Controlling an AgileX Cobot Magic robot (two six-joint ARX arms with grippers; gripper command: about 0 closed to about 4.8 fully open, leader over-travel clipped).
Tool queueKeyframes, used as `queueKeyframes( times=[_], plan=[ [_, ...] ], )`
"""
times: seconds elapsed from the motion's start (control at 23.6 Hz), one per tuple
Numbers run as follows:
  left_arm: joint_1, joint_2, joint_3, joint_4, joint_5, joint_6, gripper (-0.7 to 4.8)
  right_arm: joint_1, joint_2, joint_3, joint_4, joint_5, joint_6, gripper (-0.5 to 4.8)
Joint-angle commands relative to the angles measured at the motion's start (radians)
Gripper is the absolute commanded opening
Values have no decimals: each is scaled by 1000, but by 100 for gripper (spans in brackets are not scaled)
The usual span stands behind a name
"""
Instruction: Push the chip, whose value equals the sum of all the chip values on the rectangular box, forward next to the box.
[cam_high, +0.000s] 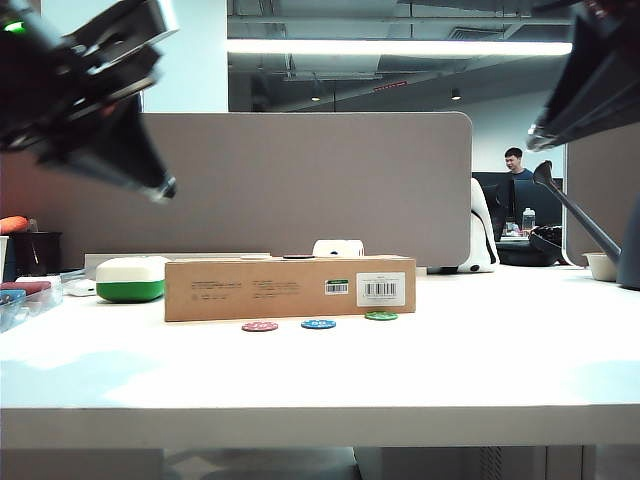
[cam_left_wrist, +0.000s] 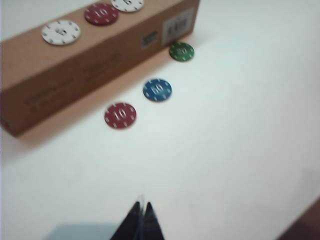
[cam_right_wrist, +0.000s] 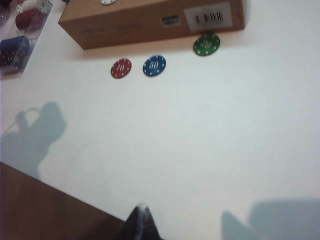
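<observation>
Rectangular box (cam_high: 290, 288) lying lengthwise near the middle of the tabletop (cam_high: 320, 380), barcode label toward its right end. On top of the box, in the left wrist view: a white chip (cam_left_wrist: 61, 32), a red chip marked 10 (cam_left_wrist: 101, 13), and another white chip (cam_left_wrist: 127, 4) cut by the picture edge.

Green chip (cam_right_wrist: 206, 44) flat on the tabletop, just beside the front wall of the box below the barcode label, touching or nearly touching; cannot tell which. Blue chip marked 50 (cam_right_wrist: 154, 65) and red chip on the tabletop marked 10 (cam_right_wrist: 121, 68) further from the box, side by side but apart, toward the front edge.

White-and-green rounded case (cam_high: 130, 278) at the left end of the box, closed. Clear plastic container (cam_right_wrist: 20, 35) near the left edge of the tabletop, with red, blue and white chips inside, blurred.

Left claw (cam_left_wrist: 142, 222) high above the tabletop on the left side, fingertips pressed together, holding nothing. Right claw (cam_right_wrist: 141, 222) also raised, over the front right part of the tabletop, tips drawn narrow and together, holding nothing
</observation>
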Motion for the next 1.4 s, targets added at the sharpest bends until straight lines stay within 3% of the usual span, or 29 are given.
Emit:
queueKeyframes(
  times=[0.04, 0.34, 0.51, 0.76, 0.97, 1.19, 1.4],
  plan=[
    [-2, -87, -98, 8, 11, 4, -5, -1, -70, -39, -4, 5, 20, -8],
    [12, -376, -305, -42, -62, 4, -5, -1, -239, -60, -122, 2, -49, -8],
    [11, -542, -314, -155, -90, 4, -5, -2, -388, -60, -220, -2, -3, -8],
    [12, -713, -323, -165, -92, 4, -5, -3, -657, -80, -353, 47, 8, -8],
    [12, -901, -326, -166, -98, 4, -5, -3, -849, -142, -293, 50, 8, -8],
    [12, -1062, -328, -155, -98, 4, -5, -3, -832, -150, -271, 43, 8, -6],
    [25, -1061, -327, -128, -101, 4, -5, -3, -843, -150, -263, 43, 7, -6]
  ],
)
